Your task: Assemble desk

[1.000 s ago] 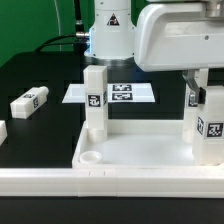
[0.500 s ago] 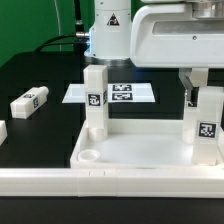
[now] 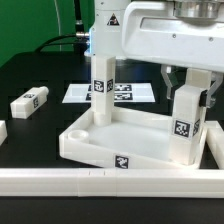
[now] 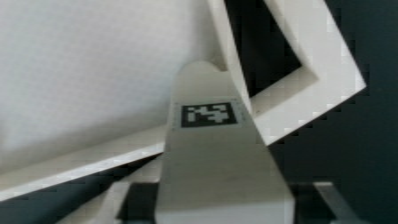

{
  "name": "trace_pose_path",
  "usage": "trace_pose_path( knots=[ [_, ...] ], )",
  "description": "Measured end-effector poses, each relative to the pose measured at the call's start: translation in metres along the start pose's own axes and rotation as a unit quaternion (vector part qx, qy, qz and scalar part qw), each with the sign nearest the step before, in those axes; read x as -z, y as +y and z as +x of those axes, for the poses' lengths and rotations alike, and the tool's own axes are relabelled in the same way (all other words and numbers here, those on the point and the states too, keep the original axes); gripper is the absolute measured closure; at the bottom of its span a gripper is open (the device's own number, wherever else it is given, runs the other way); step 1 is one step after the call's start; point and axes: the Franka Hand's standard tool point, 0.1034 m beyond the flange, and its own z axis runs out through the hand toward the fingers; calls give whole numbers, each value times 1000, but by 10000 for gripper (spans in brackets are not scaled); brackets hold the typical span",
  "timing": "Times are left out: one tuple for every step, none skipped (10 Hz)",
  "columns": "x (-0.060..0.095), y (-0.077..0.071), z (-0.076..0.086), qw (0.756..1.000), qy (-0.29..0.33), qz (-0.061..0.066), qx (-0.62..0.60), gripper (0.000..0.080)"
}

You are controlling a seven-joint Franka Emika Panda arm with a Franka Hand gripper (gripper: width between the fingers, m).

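Black table (image 3: 30,130): tabletop (image 3: 130,145), loose leg (image 3: 30,103), marker board (image 3: 120,94)

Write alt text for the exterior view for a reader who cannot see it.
A white robot gripper closes around the top of an upright tagged white leg standing in a corner of the white tray-like desk tabletop, which sits skewed on a black table. A second leg stands in another corner, a loose leg lies at the view's left, and the marker board lies behind.

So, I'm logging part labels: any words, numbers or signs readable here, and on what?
No words or numbers are readable.
A triangular warning sign on the robot's arm base; black-white square tags, patterns and not text: on the upright legs, the tabletop, the loose leg and the marker board.
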Motion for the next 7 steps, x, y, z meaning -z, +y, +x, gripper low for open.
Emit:
trace_pose_path(
  knots=[
    [0, -1, -1, 1000, 0, 0, 2, 328],
    [0, -1, -1, 1000, 0, 0, 2, 328],
    [0, -1, -1, 1000, 0, 0, 2, 193],
    [2, 0, 0, 1000, 0, 2, 7, 193],
    [14, 2, 0, 1000, 1, 8, 21, 158],
    [27, 9, -1, 999, -1, 14, 32, 152],
    [39, 19, 5, 999, 0, 18, 51, 152]
  ],
)
